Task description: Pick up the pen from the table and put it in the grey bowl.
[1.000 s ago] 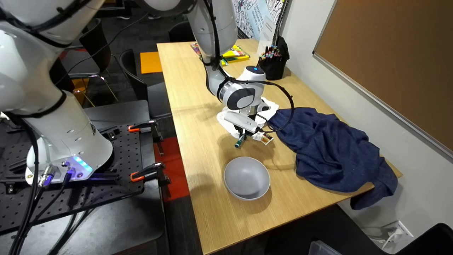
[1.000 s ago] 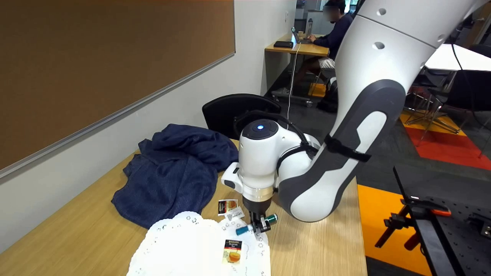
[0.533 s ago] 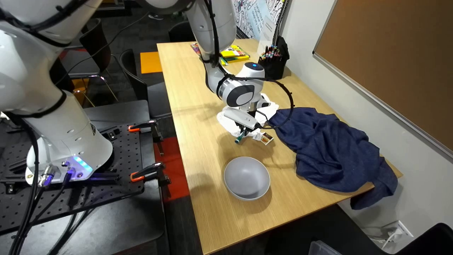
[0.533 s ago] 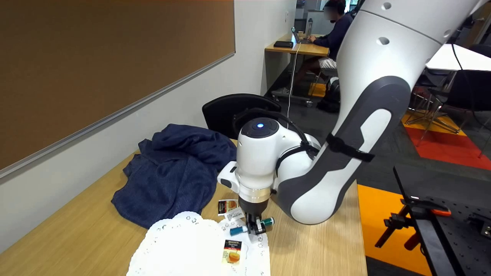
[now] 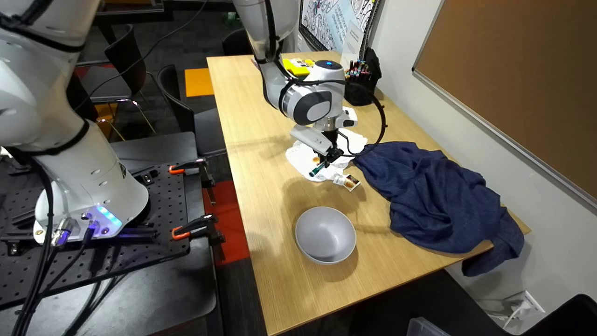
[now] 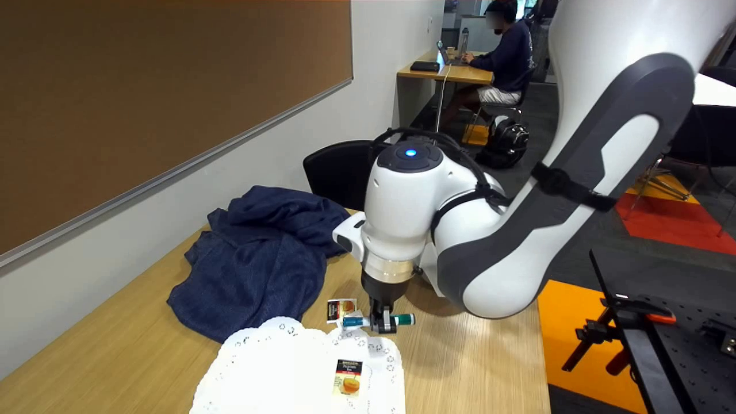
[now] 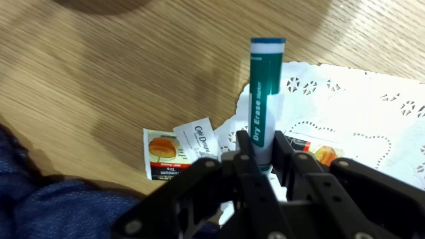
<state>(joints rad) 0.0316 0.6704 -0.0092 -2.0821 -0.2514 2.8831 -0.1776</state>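
Note:
The pen is a dry erase marker point(image 7: 264, 79) with a green and white label and a teal cap. My gripper point(image 7: 260, 141) is shut on it, one finger on each side of its barrel. In both exterior views the marker point(image 5: 317, 169) point(image 6: 405, 319) lies roughly level in the gripper point(image 5: 329, 161) point(image 6: 383, 323), held above the table by the doily's edge. The cap end sticks out on one side and the green end on the other. The grey bowl point(image 5: 325, 233) stands upright and empty on the table, nearer that camera than the gripper. It is not clearly visible elsewhere.
A white paper doily point(image 6: 270, 368) bears a tea packet point(image 6: 348, 376). Another tea packet point(image 7: 162, 152) and a white sachet point(image 7: 198, 137) lie beside it. A crumpled navy cloth point(image 5: 433, 200) lies along the wall side. A black pen holder point(image 5: 359, 93) stands farther back.
The gripper has risen from the table with the marker held in it. In an exterior view the marker has gone from slanted to nearly level. The bowl has not moved.

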